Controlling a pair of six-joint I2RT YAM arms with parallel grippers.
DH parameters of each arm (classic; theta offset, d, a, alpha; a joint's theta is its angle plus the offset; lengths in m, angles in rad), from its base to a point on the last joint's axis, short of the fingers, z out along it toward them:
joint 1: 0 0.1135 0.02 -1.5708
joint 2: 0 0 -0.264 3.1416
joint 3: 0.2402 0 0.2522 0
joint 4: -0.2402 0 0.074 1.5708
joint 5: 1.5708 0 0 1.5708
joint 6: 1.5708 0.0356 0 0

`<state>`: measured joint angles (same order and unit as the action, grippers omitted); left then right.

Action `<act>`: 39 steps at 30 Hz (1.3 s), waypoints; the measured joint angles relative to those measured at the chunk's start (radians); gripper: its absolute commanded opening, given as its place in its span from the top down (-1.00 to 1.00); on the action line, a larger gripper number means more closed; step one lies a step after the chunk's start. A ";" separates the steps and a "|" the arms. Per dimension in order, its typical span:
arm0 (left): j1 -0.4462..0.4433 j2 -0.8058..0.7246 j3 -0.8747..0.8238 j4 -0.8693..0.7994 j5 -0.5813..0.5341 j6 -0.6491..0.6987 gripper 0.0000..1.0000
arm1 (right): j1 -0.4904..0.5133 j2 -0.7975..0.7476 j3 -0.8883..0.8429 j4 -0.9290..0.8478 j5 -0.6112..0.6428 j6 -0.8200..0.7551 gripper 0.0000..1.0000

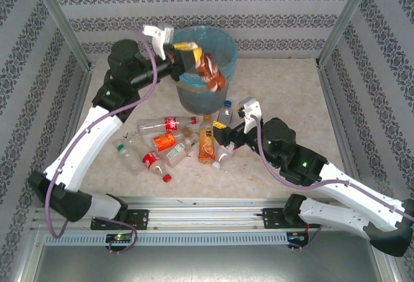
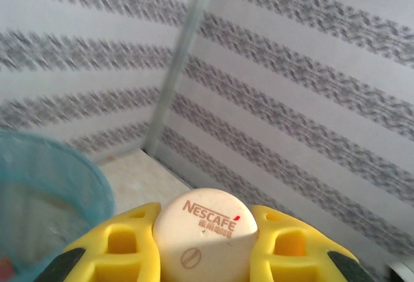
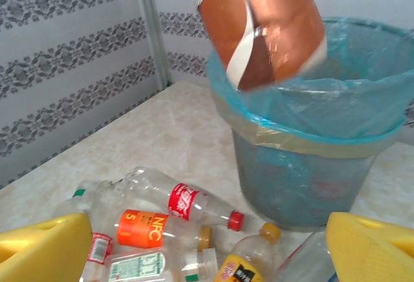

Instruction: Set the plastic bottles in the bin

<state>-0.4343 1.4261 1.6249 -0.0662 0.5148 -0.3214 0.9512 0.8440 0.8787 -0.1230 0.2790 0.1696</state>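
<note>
**Brown bottle held over the bin, the rest on the table**

The left gripper (image 1: 191, 52) is up at the back of the table, beside the bin (image 1: 228, 48). Its yellow fingers (image 2: 119, 243) are clamped on the pale cap of the brown-labelled bottle (image 1: 211, 72), one on each side. In the left wrist view the cap reads "Nescafé". The bottle hangs tilted, its base lowest, over the near part of the bin's mouth. The blue bag liner folds over the rim.

The right gripper (image 1: 220, 136) is raised well above the table in front of the bin, at the right end of the heap of plastic bottles (image 1: 169, 145). Its jaws stand wide apart with nothing between them. In the right wrist view one yellow finger shows in each bottom corner.

The loose bottles lie on their sides, touching or nearly so, just in front of the bin. Among them are a clear one with a red label (image 3: 184, 201), one with an orange label (image 3: 146, 227) and a yellow-labelled one with an orange cap (image 3: 251, 264). A blue-capped bottle (image 1: 226, 110) lies closest to the bin's foot.
</note>
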 measured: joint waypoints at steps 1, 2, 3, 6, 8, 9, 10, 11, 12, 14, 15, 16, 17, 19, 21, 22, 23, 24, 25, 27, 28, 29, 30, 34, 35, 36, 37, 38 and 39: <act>0.002 0.033 0.043 -0.009 -0.019 0.016 1.00 | 0.000 -0.009 -0.008 0.002 0.012 -0.006 -0.88; 0.003 0.076 0.097 -0.014 -0.041 0.036 1.00 | 0.000 -0.020 -0.019 0.003 0.027 -0.013 -0.88; 0.005 0.122 0.159 -0.039 -0.062 0.056 1.00 | 0.000 -0.028 -0.027 0.003 0.040 -0.020 -0.88; 0.007 0.270 0.355 -0.130 -0.109 0.103 1.00 | 0.000 -0.051 -0.046 0.001 0.068 -0.030 -0.88; 0.010 0.362 0.475 -0.209 -0.133 0.135 1.00 | -0.002 -0.069 -0.057 0.000 0.083 -0.039 -0.88; 0.011 0.403 0.525 -0.249 -0.147 0.151 1.00 | -0.005 -0.081 -0.064 0.000 0.091 -0.040 -0.88; 0.011 0.434 0.564 -0.285 -0.158 0.164 1.00 | -0.006 -0.093 -0.071 0.001 0.098 -0.042 -0.89; 0.011 0.470 0.608 -0.324 -0.170 0.180 1.00 | -0.007 -0.107 -0.079 0.001 0.106 -0.043 -0.90; 0.011 0.500 0.644 -0.357 -0.182 0.193 1.00 | -0.007 -0.121 -0.089 0.001 0.113 -0.043 -0.91; 0.011 0.559 0.718 -0.423 -0.202 0.219 1.00 | -0.007 -0.141 -0.102 0.001 0.125 -0.045 -0.91; 0.011 0.589 0.758 -0.454 -0.211 0.231 1.00 | -0.010 -0.147 -0.104 0.001 0.128 -0.045 -0.91; 0.011 0.611 0.788 -0.477 -0.217 0.241 1.00 | -0.014 -0.149 -0.105 0.001 0.129 -0.046 -0.91; 0.011 0.638 0.825 -0.505 -0.226 0.252 1.00 | -0.019 -0.150 -0.105 0.002 0.132 -0.045 -0.91; 0.011 0.675 0.870 -0.544 -0.236 0.268 1.00 | -0.020 -0.150 -0.105 0.001 0.136 -0.045 -0.91; 0.011 0.703 0.894 -0.565 -0.247 0.278 1.00 | -0.020 -0.150 -0.105 0.001 0.136 -0.045 -0.91; 0.012 0.711 0.905 -0.563 -0.250 0.282 1.00 | -0.020 -0.150 -0.105 0.001 0.136 -0.045 -0.91; 0.013 0.716 0.913 -0.565 -0.254 0.285 1.00 | -0.020 -0.150 -0.105 0.001 0.136 -0.045 -0.91; 0.016 0.719 0.919 -0.570 -0.258 0.287 1.00 | -0.020 -0.149 -0.105 0.001 0.136 -0.045 -0.91; 0.018 0.720 0.922 -0.575 -0.258 0.289 1.00 | -0.020 -0.149 -0.105 0.001 0.136 -0.044 -0.91; 0.024 0.724 0.927 -0.578 -0.258 0.289 1.00 | -0.020 -0.148 -0.105 0.001 0.135 -0.042 -0.91; 0.026 0.726 0.928 -0.578 -0.259 0.289 1.00 | -0.020 -0.146 -0.105 0.001 0.135 -0.042 -0.91; 0.031 0.730 0.929 -0.578 -0.258 0.289 1.00 | -0.020 -0.145 -0.105 0.001 0.135 -0.042 -0.91; 0.036 0.734 0.933 -0.577 -0.258 0.288 1.00 | -0.020 -0.144 -0.105 0.001 0.135 -0.042 -0.91; 0.061 0.742 0.939 -0.576 -0.249 0.273 1.00 | -0.020 -0.131 -0.105 0.001 0.135 -0.040 -0.91; 0.071 0.742 0.938 -0.577 -0.238 0.261 1.00 | -0.020 -0.128 -0.105 0.001 0.135 -0.038 -0.91; 0.079 0.742 0.938 -0.577 -0.230 0.251 1.00 | -0.020 -0.126 -0.105 0.001 0.134 -0.038 -0.91; 0.086 0.743 0.937 -0.577 -0.223 0.241 1.00 | -0.020 -0.123 -0.105 0.001 0.132 -0.037 -0.91; 0.095 0.745 0.937 -0.576 -0.211 0.230 1.00 | -0.020 -0.119 -0.105 0.001 0.131 -0.035 -0.91; 0.103 0.745 0.936 -0.576 -0.201 0.217 1.00 | -0.020 -0.116 -0.105 0.001 0.129 -0.035 -0.91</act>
<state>-0.3309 2.1715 2.5610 -0.6422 0.3141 -0.1043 0.9310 0.7284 0.7738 -0.1219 0.4076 0.1349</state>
